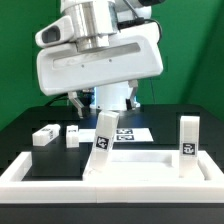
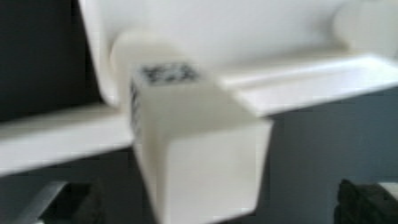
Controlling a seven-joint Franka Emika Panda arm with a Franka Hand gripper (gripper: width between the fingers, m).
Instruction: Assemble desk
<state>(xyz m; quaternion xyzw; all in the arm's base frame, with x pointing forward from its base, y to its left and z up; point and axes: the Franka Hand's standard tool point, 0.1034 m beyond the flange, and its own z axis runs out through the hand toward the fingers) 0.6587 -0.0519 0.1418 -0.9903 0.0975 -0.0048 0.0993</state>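
Note:
The desk slab (image 1: 140, 162) lies flat at the front, inside the raised rim. Two leg blocks stand on it: one near the middle (image 1: 105, 138), leaning to the right, and one upright at the exterior view's right (image 1: 188, 140). Two loose leg blocks (image 1: 43, 137) (image 1: 72, 133) lie on the black table at the exterior view's left. My gripper (image 1: 105, 108) hangs just above the middle leg. In the wrist view that leg (image 2: 196, 140) fills the centre with its tag facing the camera. My gripper (image 2: 214, 207) is open, and its dark fingertips (image 2: 63, 205) stand wide on either side, clear of the leg.
A long white raised rim (image 1: 20, 170) borders the slab at the front and sides. The marker board (image 1: 133, 133) lies flat behind the slab. A green wall closes the back. The arm's bulky white wrist housing (image 1: 100, 55) hangs above the middle of the table.

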